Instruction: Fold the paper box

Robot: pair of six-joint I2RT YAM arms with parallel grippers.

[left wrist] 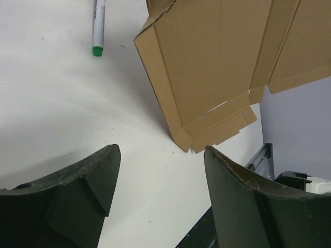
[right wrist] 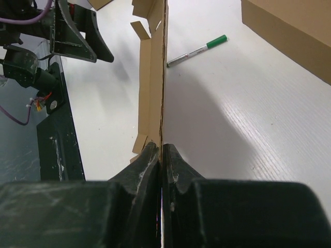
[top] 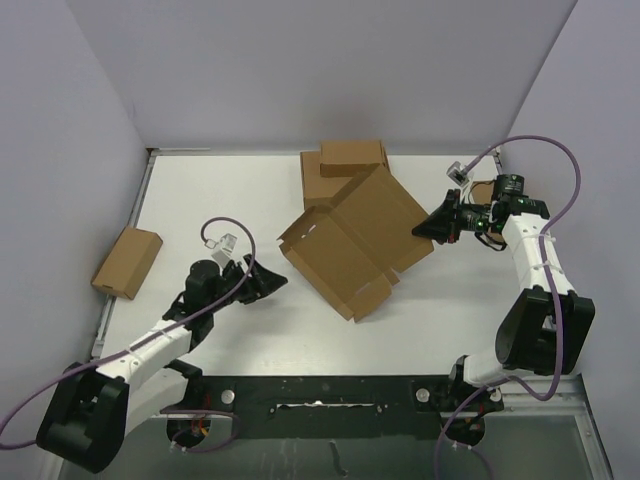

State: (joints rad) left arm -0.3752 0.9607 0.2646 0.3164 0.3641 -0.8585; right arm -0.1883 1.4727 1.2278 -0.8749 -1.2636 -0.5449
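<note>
Right gripper [right wrist: 161,151] is clamped on the paper box [top: 350,250] edge; left gripper [left wrist: 160,155] is spread, empty. Early folding is judged; the near flap is to be raised next.

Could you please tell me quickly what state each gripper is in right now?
Left gripper: open, holding nothing.
Right gripper: closed on the edge of the paper box.

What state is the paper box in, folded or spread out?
Spread out, unfolded. The top view shows the paper box as one open sheet, not closed up; the right gripper pinches its edge.
</note>
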